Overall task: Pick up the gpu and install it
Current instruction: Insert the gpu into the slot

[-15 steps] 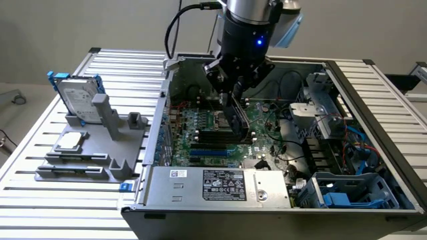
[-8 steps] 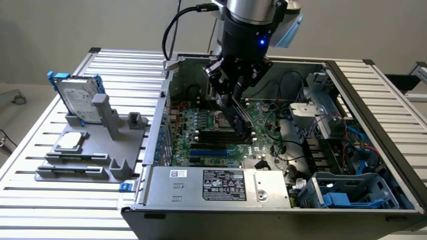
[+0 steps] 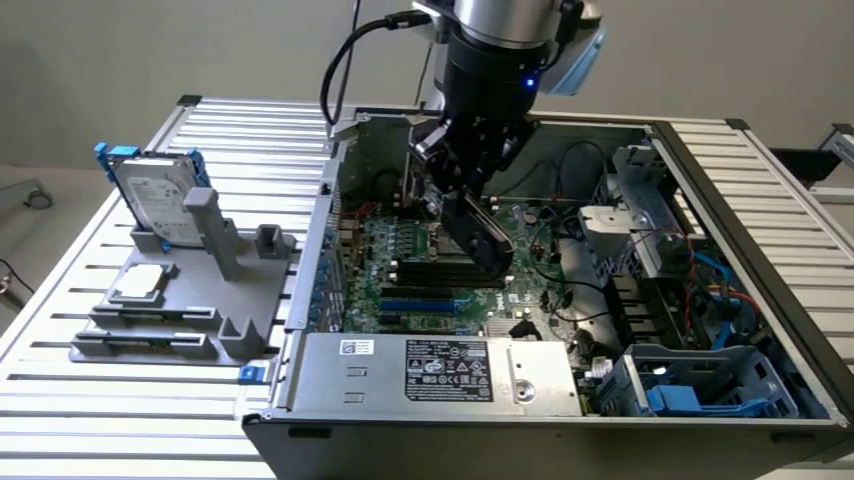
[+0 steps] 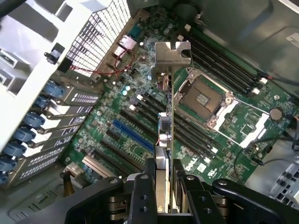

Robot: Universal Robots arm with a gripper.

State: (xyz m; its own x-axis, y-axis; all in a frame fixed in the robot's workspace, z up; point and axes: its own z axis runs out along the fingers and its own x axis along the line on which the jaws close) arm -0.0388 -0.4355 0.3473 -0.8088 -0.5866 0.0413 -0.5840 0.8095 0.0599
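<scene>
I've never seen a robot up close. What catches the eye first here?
The robot arm reaching into an open computer case, its jaws clamped on the gpu, held edge-on over the green motherboard. At the exterior view's left, a silver hard drive stands in a grey holder.

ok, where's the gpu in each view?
Exterior view: gpu mid-picture, inside the open case, tilted under the end effector.
Wrist view: gpu edge-on at centre, clamped by the end effector, over the motherboard.
Shared landmark: the blue slot on the motherboard.
</scene>
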